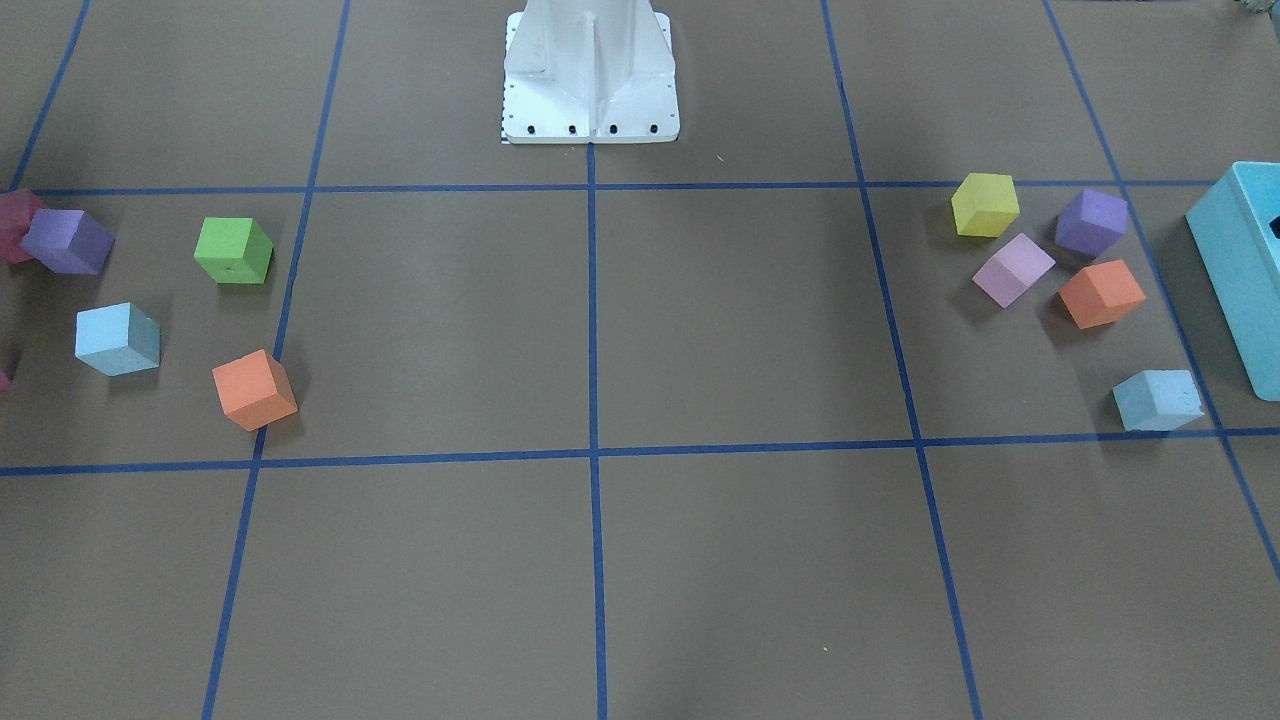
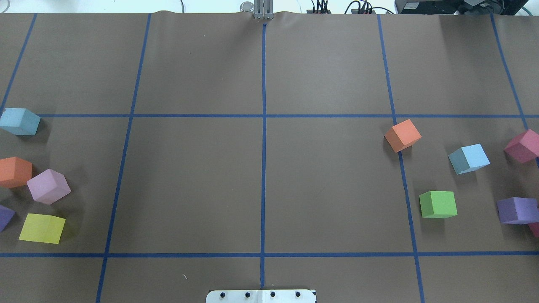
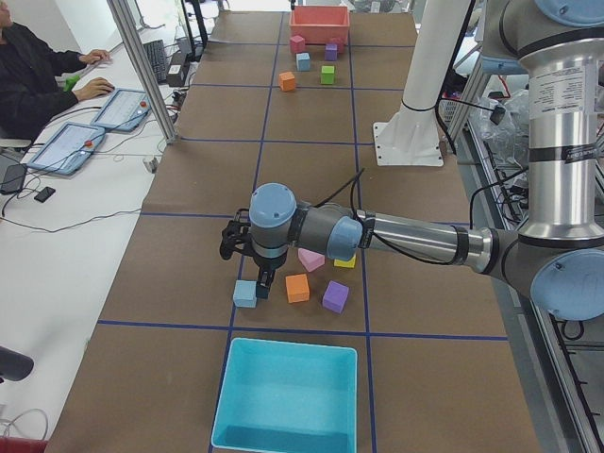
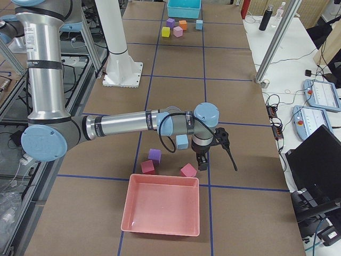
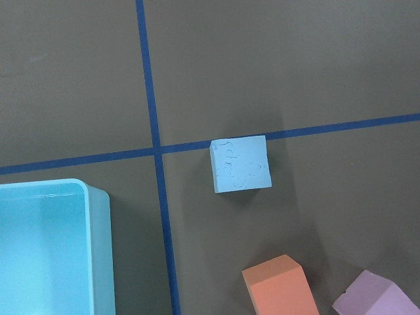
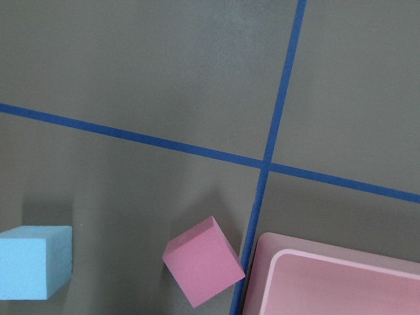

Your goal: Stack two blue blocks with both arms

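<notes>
One pale blue block point(image 1: 1158, 399) lies on my left side by a tape crossing; it also shows in the overhead view point(image 2: 19, 121) and in the middle of the left wrist view point(image 5: 240, 163). My left gripper point(image 3: 261, 289) hangs just above and beside it point(image 3: 245, 293); I cannot tell if it is open. The other blue block point(image 1: 117, 339) lies on my right side point(image 2: 468, 158) and at the lower left of the right wrist view point(image 6: 33, 262). My right gripper point(image 4: 203, 163) hangs to one side of that block point(image 4: 182, 142), near a pink cube; its state cannot be told.
A turquoise box point(image 1: 1245, 270) stands beside the left blue block point(image 5: 46, 243). A pink tray point(image 4: 162, 208) stands at the right end. Orange point(image 1: 1100, 293), purple, lilac, yellow and green point(image 1: 233, 250) cubes lie around both blue blocks. The white pedestal point(image 1: 590, 70) stands mid-table.
</notes>
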Available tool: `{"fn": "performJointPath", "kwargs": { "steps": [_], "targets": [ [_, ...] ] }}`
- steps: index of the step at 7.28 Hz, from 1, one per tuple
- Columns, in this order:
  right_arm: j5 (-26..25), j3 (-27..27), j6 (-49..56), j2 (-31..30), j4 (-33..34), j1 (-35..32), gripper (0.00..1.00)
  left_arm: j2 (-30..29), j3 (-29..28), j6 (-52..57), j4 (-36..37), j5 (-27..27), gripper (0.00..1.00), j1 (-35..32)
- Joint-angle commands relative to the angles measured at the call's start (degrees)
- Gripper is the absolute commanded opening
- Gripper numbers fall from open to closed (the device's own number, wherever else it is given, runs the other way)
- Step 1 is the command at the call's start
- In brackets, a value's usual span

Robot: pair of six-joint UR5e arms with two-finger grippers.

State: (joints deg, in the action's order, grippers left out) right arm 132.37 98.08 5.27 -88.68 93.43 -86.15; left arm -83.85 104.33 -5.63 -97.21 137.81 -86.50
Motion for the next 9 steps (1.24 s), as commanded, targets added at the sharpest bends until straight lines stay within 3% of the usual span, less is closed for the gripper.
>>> {"fn": "performJointPath", "kwargs": {
  "steps": [1,4,7,9],
  "targets": [
    [-0.18,-0.08,0.00,-0.09,-0.01,-0.07,1.00,0.00,0.09,0.00,0.00,0.00,0.98,0.02],
    [0.08,-1.12,-0.61,1.66,-0.53,0.72,1.00,0.00,0.09,0.09,-0.09,0.00,0.98,0.02],
    [1.75,-0.70,-9.56,3.87,-0.62,7.99,1.00,-0.09,0.09,0.00,0.00,0.00,0.98,0.02],
    [4.02,-2.35,-10.28,3.61,-4.73,11.26,0.99,-0.09,0.09,0.00,0.00,0.00,0.98,0.02]
  ]
}}
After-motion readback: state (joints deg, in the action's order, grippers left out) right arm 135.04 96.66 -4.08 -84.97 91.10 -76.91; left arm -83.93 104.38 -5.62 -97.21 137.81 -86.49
